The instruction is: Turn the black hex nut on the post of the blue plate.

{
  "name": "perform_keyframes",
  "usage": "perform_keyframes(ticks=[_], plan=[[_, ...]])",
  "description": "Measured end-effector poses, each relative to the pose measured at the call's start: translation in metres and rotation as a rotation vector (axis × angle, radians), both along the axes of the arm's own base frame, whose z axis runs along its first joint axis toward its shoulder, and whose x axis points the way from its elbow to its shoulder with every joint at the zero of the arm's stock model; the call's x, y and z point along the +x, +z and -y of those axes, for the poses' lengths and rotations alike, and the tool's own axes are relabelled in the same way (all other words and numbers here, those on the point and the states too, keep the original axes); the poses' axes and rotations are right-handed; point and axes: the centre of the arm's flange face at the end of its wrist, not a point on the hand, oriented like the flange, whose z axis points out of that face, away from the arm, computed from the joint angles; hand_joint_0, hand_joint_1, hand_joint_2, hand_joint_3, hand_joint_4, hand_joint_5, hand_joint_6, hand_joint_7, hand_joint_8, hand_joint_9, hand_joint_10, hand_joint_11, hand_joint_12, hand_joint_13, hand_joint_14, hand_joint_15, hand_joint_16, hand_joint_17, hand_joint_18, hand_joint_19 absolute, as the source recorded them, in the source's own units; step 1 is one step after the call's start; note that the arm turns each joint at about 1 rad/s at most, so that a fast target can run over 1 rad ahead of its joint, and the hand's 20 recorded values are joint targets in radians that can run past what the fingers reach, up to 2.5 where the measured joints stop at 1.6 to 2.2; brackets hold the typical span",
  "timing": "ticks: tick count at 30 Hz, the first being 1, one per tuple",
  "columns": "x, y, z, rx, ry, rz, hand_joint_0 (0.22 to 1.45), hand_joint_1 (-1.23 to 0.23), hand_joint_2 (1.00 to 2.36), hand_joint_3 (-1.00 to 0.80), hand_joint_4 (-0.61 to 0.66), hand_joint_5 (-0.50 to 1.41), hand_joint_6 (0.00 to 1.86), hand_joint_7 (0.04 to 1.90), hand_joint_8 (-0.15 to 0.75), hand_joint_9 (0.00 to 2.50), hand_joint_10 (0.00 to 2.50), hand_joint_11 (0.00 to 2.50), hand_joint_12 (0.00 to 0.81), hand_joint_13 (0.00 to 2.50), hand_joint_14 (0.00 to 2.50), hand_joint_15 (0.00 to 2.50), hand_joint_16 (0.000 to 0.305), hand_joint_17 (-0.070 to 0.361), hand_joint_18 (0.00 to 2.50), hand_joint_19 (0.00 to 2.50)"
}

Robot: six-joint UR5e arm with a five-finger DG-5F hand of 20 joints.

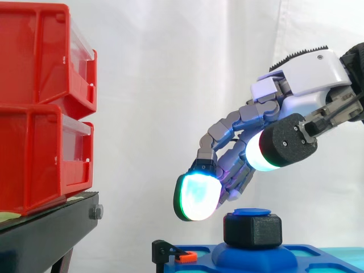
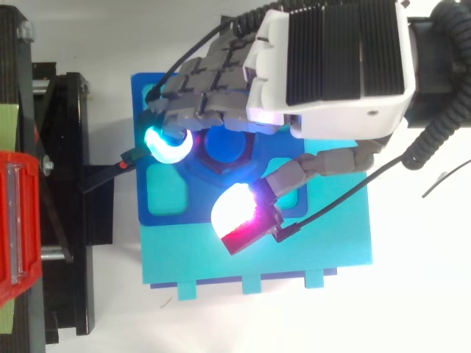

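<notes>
Overhead, the hand [image 2: 324, 66] partly hides the black hex nut [image 1: 252, 228] beneath it.

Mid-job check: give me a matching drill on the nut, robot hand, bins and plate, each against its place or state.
1 nut
2 robot hand
3 bins
4 plate

a red, stacked on the black stand
b above the nut, fingers apart, not touching it
c black, on the post
d blue, carrying the post

Pairs: 1-c, 2-b, 3-a, 4-d.
</notes>
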Motion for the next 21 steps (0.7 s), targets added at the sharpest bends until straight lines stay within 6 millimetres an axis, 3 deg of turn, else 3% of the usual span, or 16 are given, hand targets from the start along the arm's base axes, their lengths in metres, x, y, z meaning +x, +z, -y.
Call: perform_keyframes(ticks=[21], plan=[[-0.006, -0.002, 0.009, -0.002, 0.002, -0.032, 0.49, -0.39, 1.0, -0.5, 0.26, -0.16, 0.5, 0.84, 0.296, 0.53, 0.0, 0.0, 0.409, 0.58, 0.0, 0.06, 0.061, 0.137, 0.63, 0.24]])
